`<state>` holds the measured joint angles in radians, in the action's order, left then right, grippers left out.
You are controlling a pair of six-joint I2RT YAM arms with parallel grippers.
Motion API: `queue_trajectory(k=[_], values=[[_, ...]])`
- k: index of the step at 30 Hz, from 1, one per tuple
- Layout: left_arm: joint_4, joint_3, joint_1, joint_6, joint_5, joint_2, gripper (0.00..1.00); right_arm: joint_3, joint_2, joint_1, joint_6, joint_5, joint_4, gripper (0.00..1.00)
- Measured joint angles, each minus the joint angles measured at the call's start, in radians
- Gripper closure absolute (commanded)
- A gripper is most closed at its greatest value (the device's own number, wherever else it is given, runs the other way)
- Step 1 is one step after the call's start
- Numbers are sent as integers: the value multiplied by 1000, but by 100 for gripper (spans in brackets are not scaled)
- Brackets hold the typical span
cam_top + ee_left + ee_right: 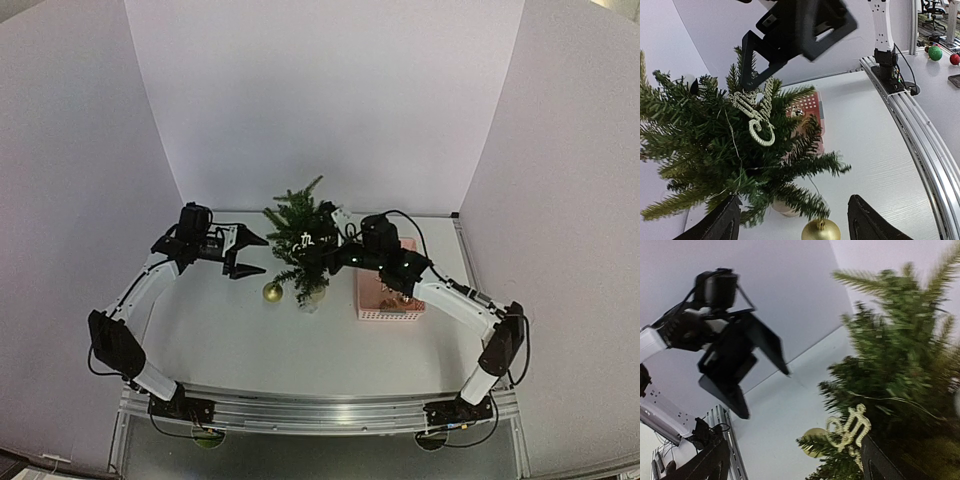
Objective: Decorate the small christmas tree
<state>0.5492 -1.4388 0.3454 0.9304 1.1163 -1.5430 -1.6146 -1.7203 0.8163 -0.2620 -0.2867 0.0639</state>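
Small christmas tree [300, 240], a miniature dark green artificial fir with bristly needles, stands upright near the middle of the white tabletop [220, 335], between the two arms. The left pincer [256, 255] is released, its black jaws spread with nothing between them, just beside the shiny gold ball ornament [272, 291] low at the left foot of the tree. The right pincer [792, 440] is spread wide too and grips nothing. It reaches into the branches from the side of the pink plastic basket [390, 315], close to the pale glittery scroll-shaped ornament [757, 117] among the upper needles. We judge that both ornaments are placed and that the step in hand is to take the pincers away cleanly. To do it well, we would keep the jaws wide and draw each arm straight back, without sweeping sideways, because a finger that catches a branch could tip such a light tree or pull an ornament off. The left wrist view shows what the top view does not: a thin thread [815, 190] rising from the gold ball into the branches, and the small pale base [782, 207]. Whether the ball touches the tabletop we cannot tell. Only the top view shows how both arms stand about the tree; the right wrist view, though blurred, confirms the empty left jaws.
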Motion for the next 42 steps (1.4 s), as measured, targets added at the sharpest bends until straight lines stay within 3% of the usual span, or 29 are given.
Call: queue_trajectory(k=[10,16,26,35,42], values=[[-253,162,-16,-331,-107,174,18,17,228,-200,-77,238,268,14],[-339,192,-16,-422,-135,163,18,-107,94,-205,-88,124,310,16],[-412,201,-1,-449,-125,128,17,-140,26,-199,-86,44,356,15],[-447,253,107,-401,-159,72,21,-147,26,-199,-93,39,356,15],[-485,276,120,-397,-187,68,24,-90,69,-199,-107,72,362,15]])
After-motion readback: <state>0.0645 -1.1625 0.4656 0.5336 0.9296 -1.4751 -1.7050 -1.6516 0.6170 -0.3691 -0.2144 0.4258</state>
